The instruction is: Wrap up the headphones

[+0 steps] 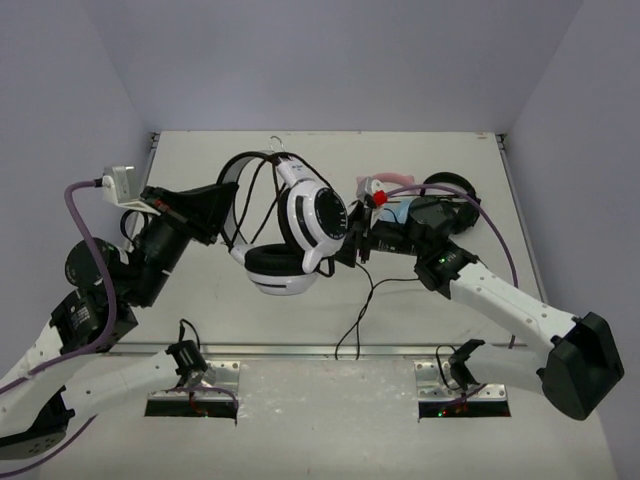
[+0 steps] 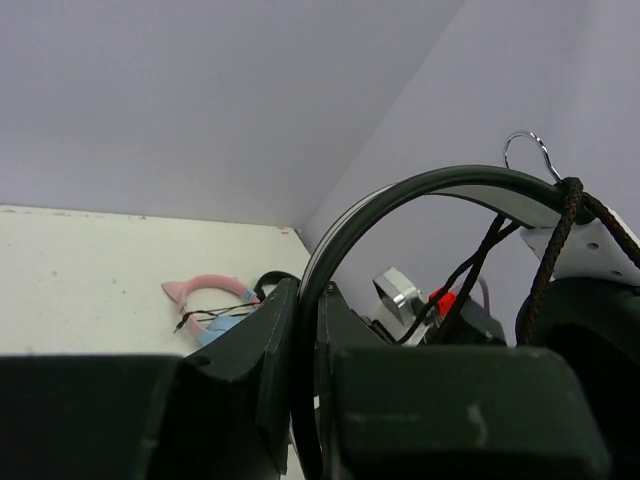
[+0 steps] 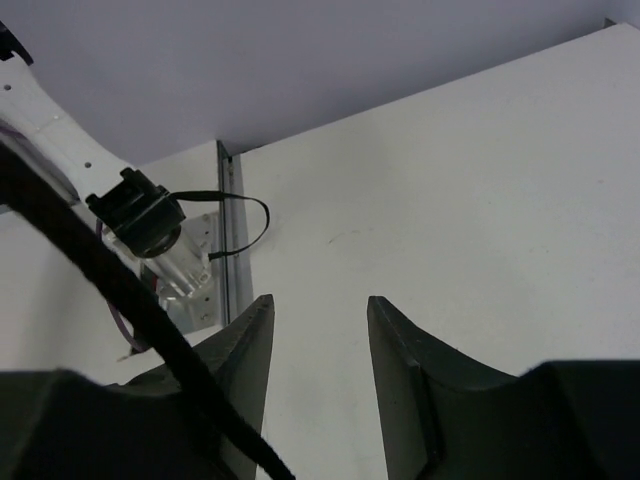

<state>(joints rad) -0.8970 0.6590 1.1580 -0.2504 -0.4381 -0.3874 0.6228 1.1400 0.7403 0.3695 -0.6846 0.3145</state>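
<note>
A pair of pink-and-blue cat-ear headphones (image 1: 366,180) lies toward the far right of a white table (image 1: 250,320), partly hidden in the overhead view. From low on the left, its pink band (image 2: 205,284) shows as an arch with a pointed ear at one end and a patch of blue beneath. Just to its right, an all-black pair of headphones (image 1: 455,184) rests near the table's far edge. Plain pale grey-lilac walls (image 1: 330,60) enclose the table on three sides. A metal strip (image 1: 300,350) runs along the near edge, with two metal plates (image 1: 225,372) on the ledge in front.
</note>
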